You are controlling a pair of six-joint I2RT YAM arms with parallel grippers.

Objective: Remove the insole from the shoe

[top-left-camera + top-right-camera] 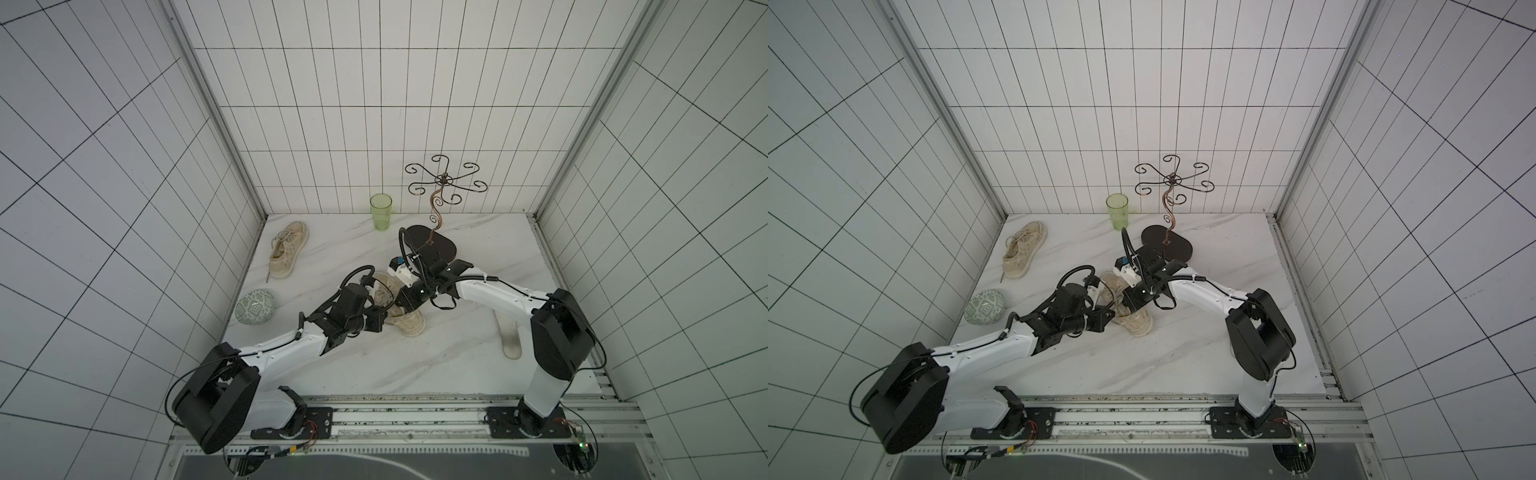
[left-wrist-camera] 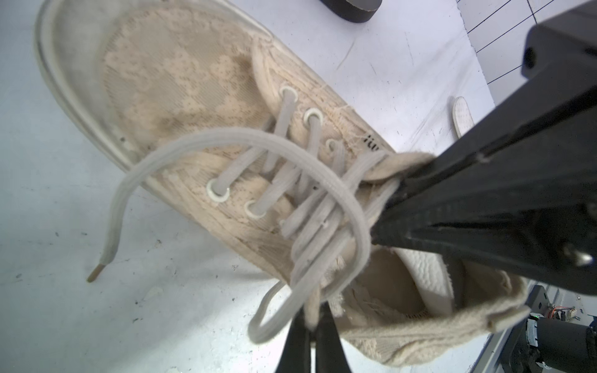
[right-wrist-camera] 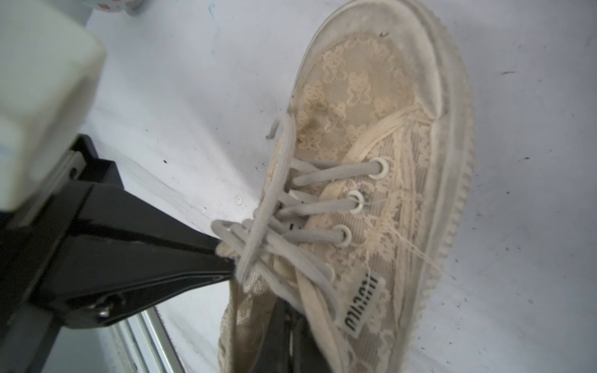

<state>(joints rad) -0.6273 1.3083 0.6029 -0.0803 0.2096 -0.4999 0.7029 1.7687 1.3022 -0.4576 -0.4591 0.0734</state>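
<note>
In both top views your shoe (image 1: 409,326) (image 1: 1138,326) lies on the marble table (image 1: 374,374) just left of frame centre. The left gripper (image 1: 385,311) reaches it from the lower left and the right gripper (image 1: 400,307) from the right. A loose insole (image 1: 510,334) lies at centre right, partly behind the right arm. The other shoe (image 1: 286,249) sits toward the upper left.

In the left wrist view your left gripper (image 2: 308,339) is clenched on beige fabric at the shoe's opening, beside the laces (image 2: 307,200). The right gripper (image 2: 381,226) is pressed closed, its tip among the laces. The white insole (image 2: 426,277) sits in the heel just beneath it.

In the right wrist view your right gripper (image 3: 287,332) goes into the opening with its tips hidden. You cannot tell whether it grasps the insole. The left gripper (image 3: 226,258) pinches the fabric edge.
</note>
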